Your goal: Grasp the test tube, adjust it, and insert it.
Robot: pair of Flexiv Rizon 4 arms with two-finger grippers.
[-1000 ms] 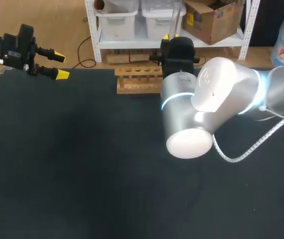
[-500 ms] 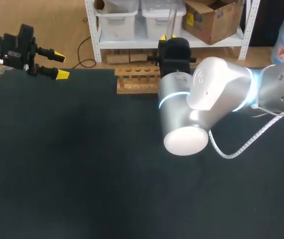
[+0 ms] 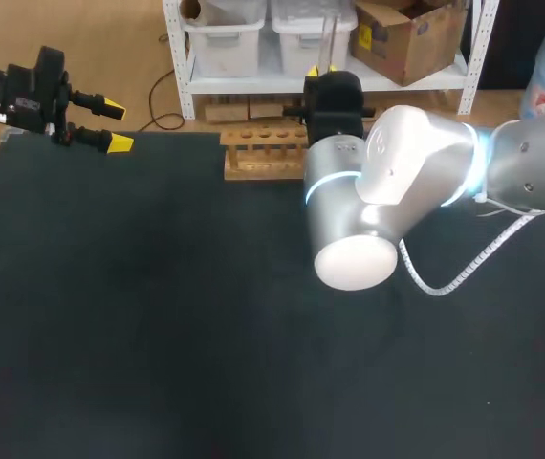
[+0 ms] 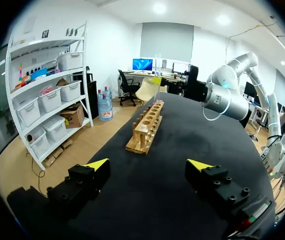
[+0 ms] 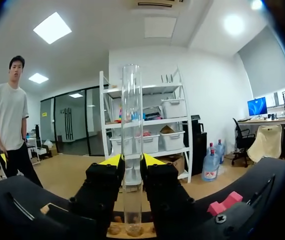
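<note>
The right gripper (image 5: 131, 161) is clamped on a clear glass tube (image 5: 131, 125). Its two yellow-tipped fingers press the tube from both sides. The tube stands upright between them, rising well above the fingertips and reaching down below them. Its rounded lower end is right at the top of the wooden rack (image 5: 113, 230), which sits directly under the gripper. Whether the end has entered a hole cannot be told. In the head view this gripper (image 3: 322, 71) is at the rack's (image 3: 265, 153) right end, at the far edge of the black table (image 3: 158, 316). The left gripper (image 4: 148, 165) has its fingers wide apart with nothing between them. The rack (image 4: 147, 127) lies well ahead of it.
</note>
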